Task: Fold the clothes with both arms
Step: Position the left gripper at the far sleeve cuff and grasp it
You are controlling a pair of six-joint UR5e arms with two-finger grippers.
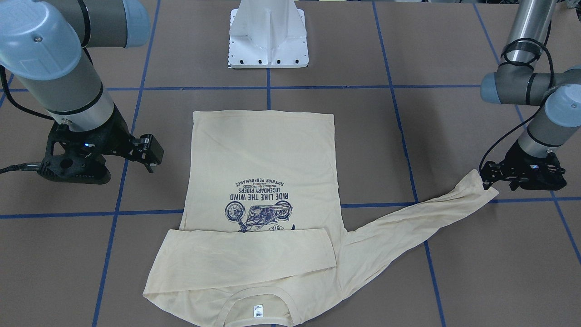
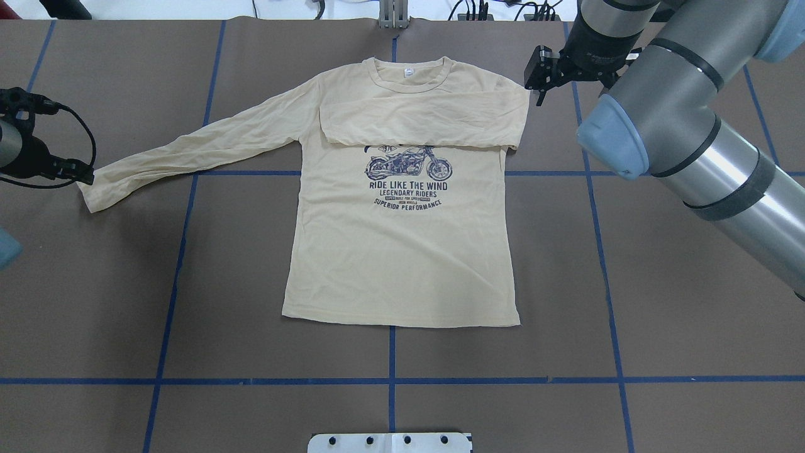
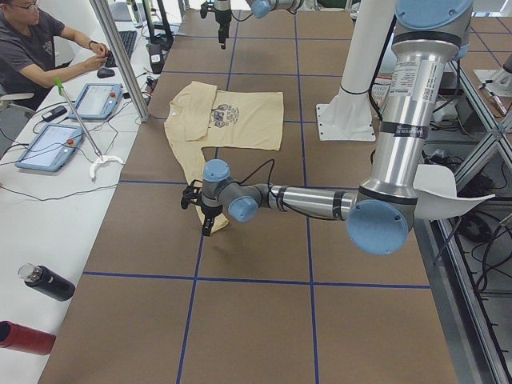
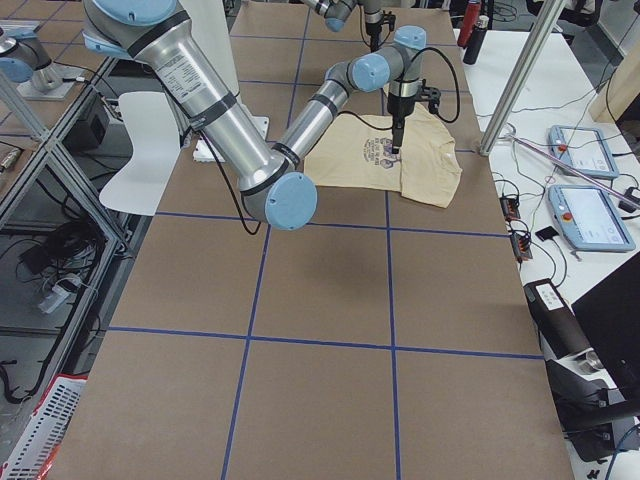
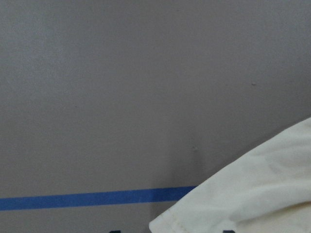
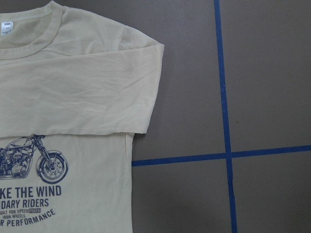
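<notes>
Now one T-shirt [image 2: 402, 251], two arms [image 1: 68, 91] [image 1: 535, 131], left fingers [image 1: 486, 182] spread at cuff [image 1: 474, 180], right fingers [image 1: 150, 168] unclear

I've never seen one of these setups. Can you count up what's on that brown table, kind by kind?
T-shirts: 1, the cream T-shirt
Robot arms: 2, the left arm and the right arm
Claws: 2, the left claw and the right claw
Bases: 1, the white pedestal base
Total: 6
</notes>
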